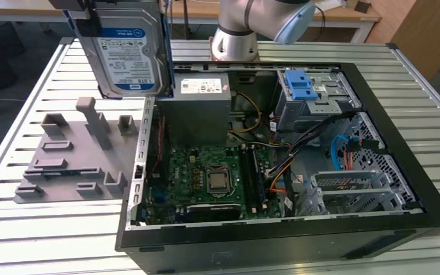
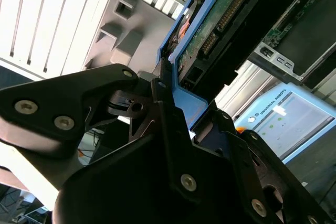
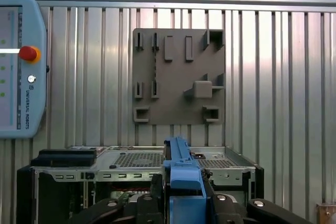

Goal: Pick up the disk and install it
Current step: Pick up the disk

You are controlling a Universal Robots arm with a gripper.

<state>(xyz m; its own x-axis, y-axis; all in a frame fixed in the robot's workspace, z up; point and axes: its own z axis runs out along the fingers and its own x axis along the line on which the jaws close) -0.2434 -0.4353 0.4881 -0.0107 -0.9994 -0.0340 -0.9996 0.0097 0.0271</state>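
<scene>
The table (image 1: 21,229) carries an open case (image 1: 281,246); the disk (image 1: 128,51) hangs upright, long axis vertical, toward the table's far edge, beside the case. The gripper (image 3: 182,187) clamps it from above; the cage (image 1: 311,100) lies toward the exterior view's right.

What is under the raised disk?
Below the disk lie the grey fixture plate and the computer case's wall; which is exactly beneath, I cannot tell. The disk hides table slats.

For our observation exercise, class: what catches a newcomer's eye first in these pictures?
The disk hangs upright in the air, gripped by the end effector, at the exterior view's upper left. Below it lies a grey fixture plate; beside that, the open computer case with its green motherboard.
</scene>
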